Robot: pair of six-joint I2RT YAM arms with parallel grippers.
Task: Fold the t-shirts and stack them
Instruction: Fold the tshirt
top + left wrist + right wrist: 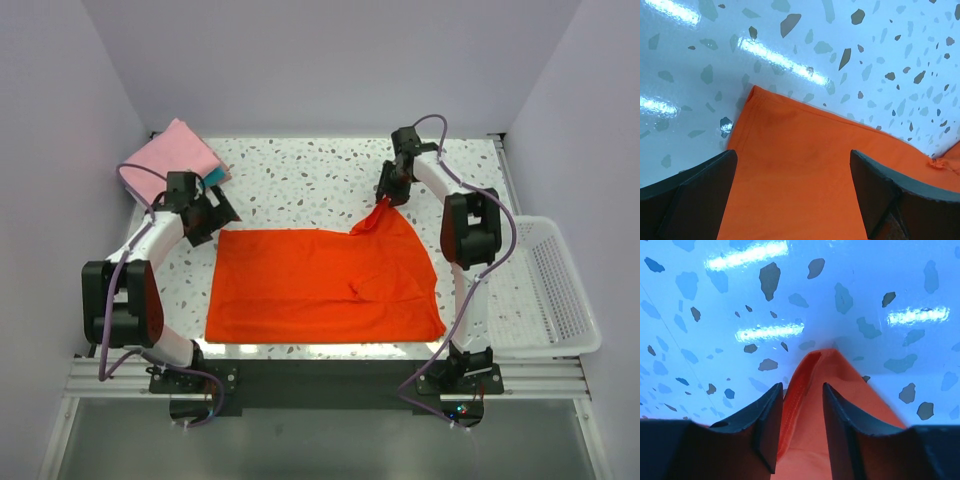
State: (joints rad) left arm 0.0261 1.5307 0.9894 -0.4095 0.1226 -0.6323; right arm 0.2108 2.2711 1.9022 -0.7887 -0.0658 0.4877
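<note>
Two arms, one orange shirt [320, 285], flat mid-worktop. Top view: R end effector [386, 200] closes on the far-right corner, arm stretched fwd; L end effector [213, 213] sits at the far-left corner, elbow bent. L wrist: jaws spread over cloth, nothing held. R wrist: jaws closing on hem. Best bet: L grips its corner first, then fold evenly.

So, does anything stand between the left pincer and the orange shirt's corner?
Nothing visible does. The left pincer hangs open over the orange shirt's far-left corner, with only bare cloth and table between its fingers. The folded pink shirt lies farther back, off the path.
</note>
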